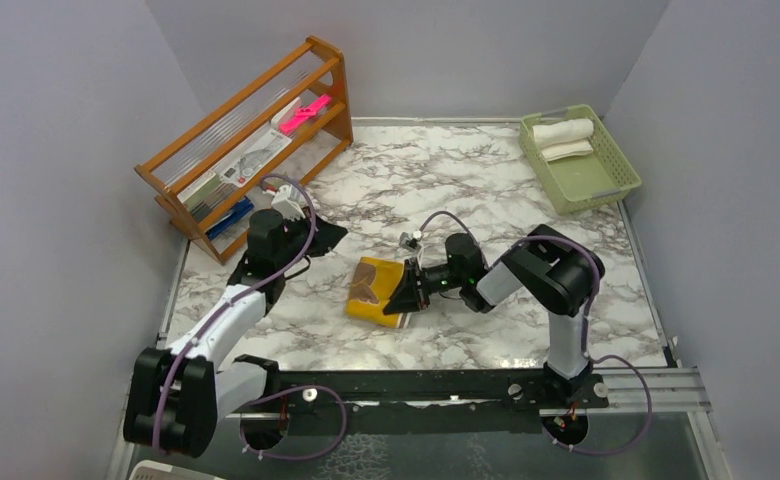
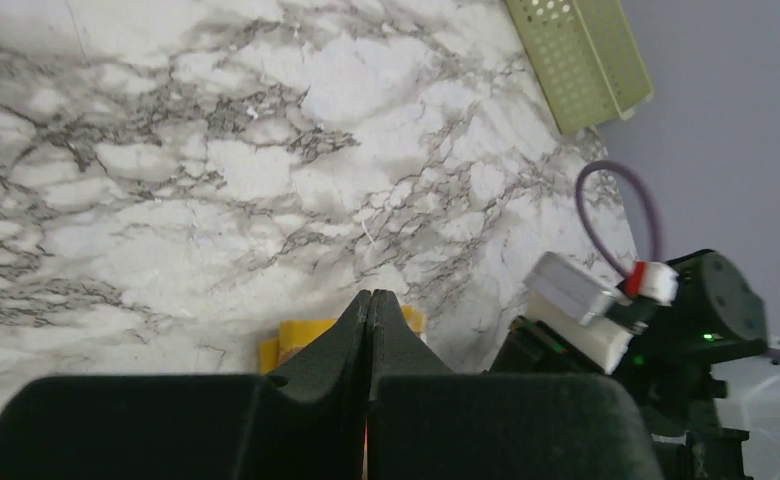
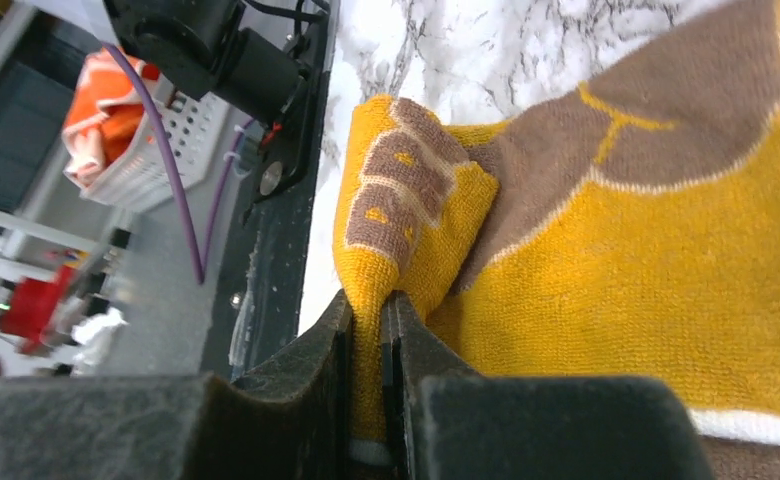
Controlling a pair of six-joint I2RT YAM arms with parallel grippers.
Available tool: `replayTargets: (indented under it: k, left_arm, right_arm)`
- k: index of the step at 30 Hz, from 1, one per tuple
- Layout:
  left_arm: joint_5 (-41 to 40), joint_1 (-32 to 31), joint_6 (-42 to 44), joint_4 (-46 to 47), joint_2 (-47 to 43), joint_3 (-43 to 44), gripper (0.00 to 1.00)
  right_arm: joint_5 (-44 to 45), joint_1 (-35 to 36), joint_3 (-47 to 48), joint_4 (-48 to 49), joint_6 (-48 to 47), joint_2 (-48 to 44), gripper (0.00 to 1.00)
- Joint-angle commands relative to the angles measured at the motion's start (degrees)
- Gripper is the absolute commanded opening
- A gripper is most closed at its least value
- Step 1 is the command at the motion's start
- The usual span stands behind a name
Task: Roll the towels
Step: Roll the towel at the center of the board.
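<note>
Pinching a raised fold of the mustard-yellow towel [image 3: 666, 250] between both fingers of the right tool [image 3: 366, 310], clenched tight on the cloth at its edge. Noted in the right wrist view: fabric bunched and curling over just ahead of the fingertips, brown printed face showing on the curl, the rest of the cloth lying flat on the desk [image 1: 486, 190] beyond the tool. Noted for the left tool [image 2: 369, 305]: fingers pressed together with nothing between them, held above the desk, a corner of the yellow cloth just past its tips. Found in the top view: cream-white towel [image 1: 563, 133] rolled up inside the green basket [image 1: 606, 185], well apart from both tools and judged finished. Judged as the start of the roll on the yellow piece. Recommended: hold the pinch firm and low, carry the fold forward over the flat cloth in a tight turn rather than lifting high, and watch for the edge skewing to one side of the tool. Advisable also to bring the left tool down beside the right one to press the far part of the same edge, so that the roll forms evenly. Risk judged: cloth dragging across the desk instead of turning.
</note>
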Motion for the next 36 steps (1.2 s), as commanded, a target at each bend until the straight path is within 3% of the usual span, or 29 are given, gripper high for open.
replayTargets:
  k: [1, 3, 7, 10, 15, 23, 29, 33, 36]
  left_arm:
    - [-2.54, 0.27, 5.57, -14.43, -7.08, 3.91, 0.00]
    - [-0.06, 0.32, 5.63, -16.46, -9.02, 3.26, 0.00]
    - [5.84, -0.02, -0.17, -11.68, -12.95, -3.12, 0.00]
    - [6.30, -1.22, -2.93, -8.36, -15.25, -7.58, 0.00]
    - [5.92, -5.69, -4.65, -5.19, -14.97, -10.95, 0.00]
    - [4.66, -12.26, -8.13, 6.96, -6.69, -15.21, 0.00]
    - [3.59, -12.43, -7.37, 11.42, 1.06, -16.42, 0.00]
    - [-0.35, -12.62, -6.71, 11.89, 2.93, -18.43, 0.00]
    - [-2.80, -12.60, -5.87, 11.85, 3.70, -19.64, 0.00]
  right_arm:
    - [-2.94, -1.02, 0.26, 16.81, 19.42, 6.68, 0.01]
    - [-2.99, -1.23, 0.95, 24.40, 26.16, 10.19, 0.01]
    - [-1.14, -1.24, 1.60, 38.90, 39.24, 17.42, 0.01]
    - [1.42, -1.25, 1.71, 43.16, 45.00, 20.89, 0.01]
    - [5.47, -1.24, 0.74, 31.36, 40.57, 19.03, 0.01]
    - [12.53, -1.25, 2.56, -0.04, 21.76, 7.90, 0.01]
    - [15.38, -1.17, 3.42, -7.18, 17.51, 5.28, 0.01]
    - [17.81, -0.71, 4.28, -12.00, 13.47, 3.32, 0.17]
    - [22.32, 0.54, 6.83, -21.38, 5.48, 0.00, 0.32]
